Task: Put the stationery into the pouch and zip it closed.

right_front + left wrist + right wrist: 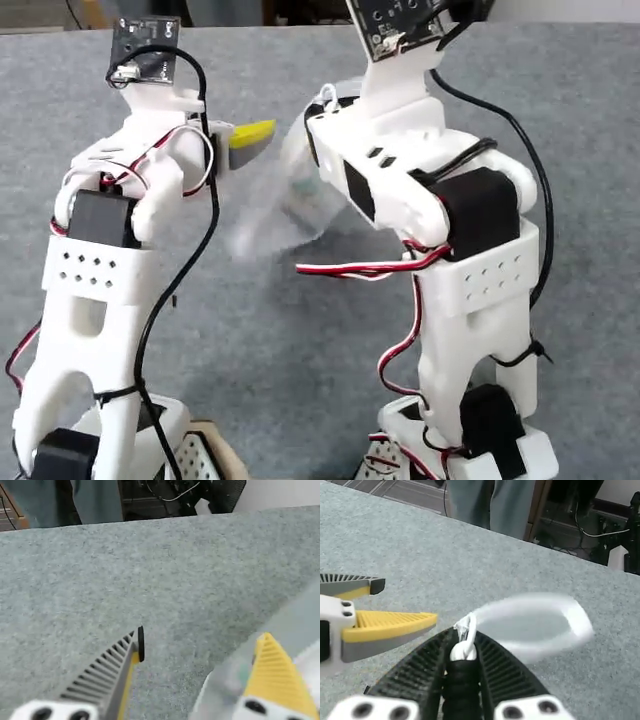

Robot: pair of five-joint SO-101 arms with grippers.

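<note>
A translucent pouch [285, 200] hangs blurred above the grey table between the two arms. My right gripper [462, 636], with black ribbed fingers, is shut on the pouch's white loop strap [465, 630], and the pouch's body [530, 622] swings beyond it. In the high view the right gripper [325, 105] sits at the pouch's top. My left gripper [202, 642] stands open beside the pouch [280, 645], nothing between its yellow fingers [272, 675]. The left gripper [405, 602] also appears open in the right wrist view. A faint greenish shape [300, 186] shows inside the pouch.
Grey felt table [560, 120] spreads all around. Cables run along both arms [190, 250]. A person's legs [490, 502] and dark equipment stand past the table's far edge.
</note>
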